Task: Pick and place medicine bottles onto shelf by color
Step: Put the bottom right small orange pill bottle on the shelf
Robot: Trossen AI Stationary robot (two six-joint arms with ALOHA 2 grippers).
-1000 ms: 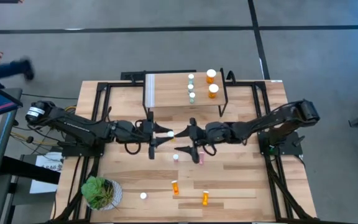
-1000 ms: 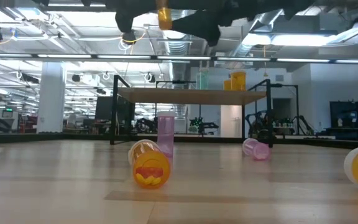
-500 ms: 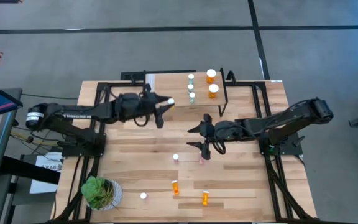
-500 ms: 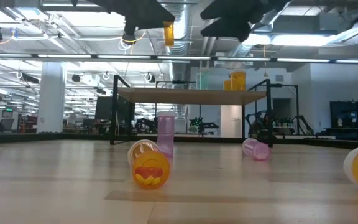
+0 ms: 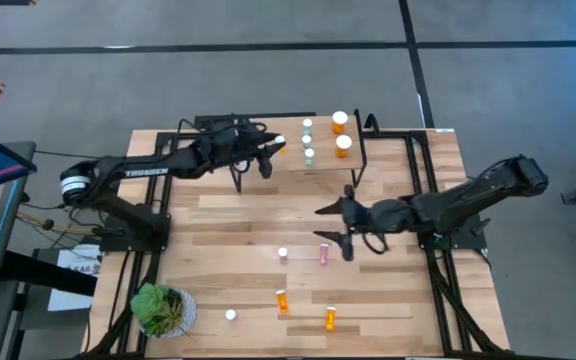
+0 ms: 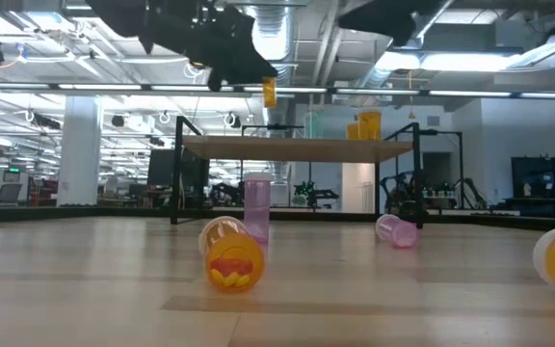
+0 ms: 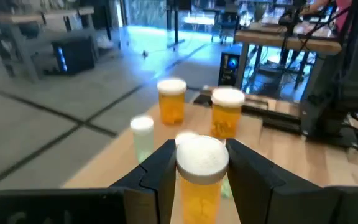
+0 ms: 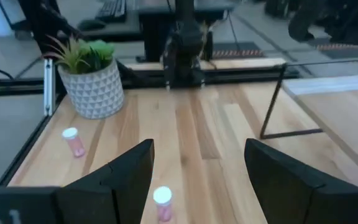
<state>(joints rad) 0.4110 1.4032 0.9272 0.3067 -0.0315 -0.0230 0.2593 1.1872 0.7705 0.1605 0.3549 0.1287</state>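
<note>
My left gripper (image 5: pixel 271 152) is shut on an orange medicine bottle (image 7: pixel 200 186) with a white cap, above the left part of the shelf (image 5: pixel 268 172). Two orange bottles (image 5: pixel 341 133) and three pale green ones (image 5: pixel 308 141) stand on the shelf's plank. My right gripper (image 5: pixel 325 223) hangs open over the table's middle with nothing between its fingers. On the table below it a pink bottle (image 5: pixel 282 254) stands upright and another pink one (image 5: pixel 322 256) lies on its side. Two orange bottles (image 5: pixel 281 300) (image 5: pixel 330 318) lie near the front edge. My left gripper pinches the orange bottle's body just below the white cap (image 7: pixel 202 157), one finger (image 7: pixel 161 169) on each side. The fingers come about level from the table's left. The bottle stands upright, cap up, lifted clear above the shelf's top (image 6: pixel 297 146).
A potted plant (image 5: pixel 158 308) stands at the near left corner, with a small pink bottle (image 5: pixel 230 315) to its right. Black frame rails (image 5: pixel 163 190) run along the table's left and right sides. The shelf's black leg (image 8: pixel 272 102) stands close to my right gripper.
My left gripper has carried the orange bottle from the table's middle toward the far edge, to above the shelf, with the bottle staying upright. My right gripper has drawn back toward the table's right edge and risen a little, staying open.
</note>
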